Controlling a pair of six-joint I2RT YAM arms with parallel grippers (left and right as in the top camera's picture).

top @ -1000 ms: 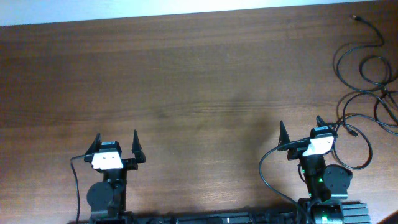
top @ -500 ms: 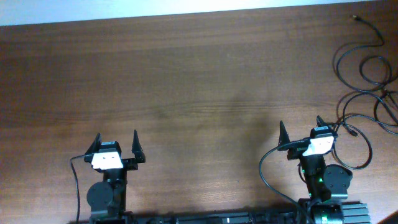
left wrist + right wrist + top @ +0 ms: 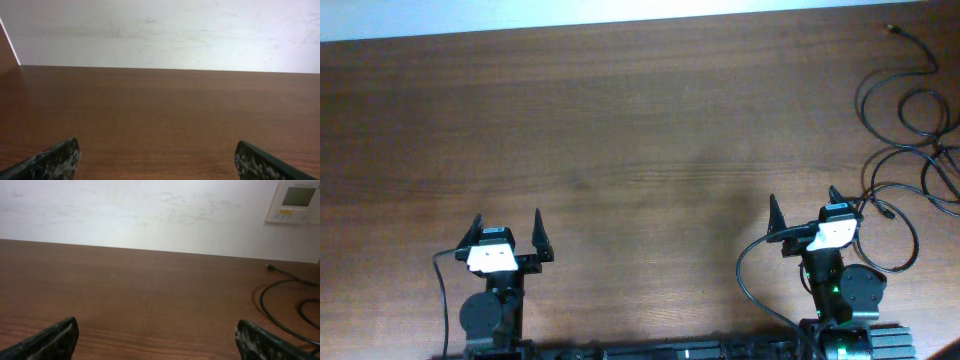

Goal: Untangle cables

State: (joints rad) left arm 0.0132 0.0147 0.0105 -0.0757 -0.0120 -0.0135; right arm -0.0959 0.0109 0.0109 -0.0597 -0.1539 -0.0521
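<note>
Overhead: the right gripper (image 3: 802, 206) sits at the near edge of the table (image 3: 640, 130), jaws spread and empty, with the left gripper (image 3: 506, 224) well to its left, also spread. The cables (image 3: 932, 148) loop just right of the right gripper and run farther back, their plug (image 3: 890, 29) farthest

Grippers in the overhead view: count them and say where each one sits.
2. Over the table, the left gripper sits near left, the right gripper near right, beside the cables. None appears hidden.
</note>
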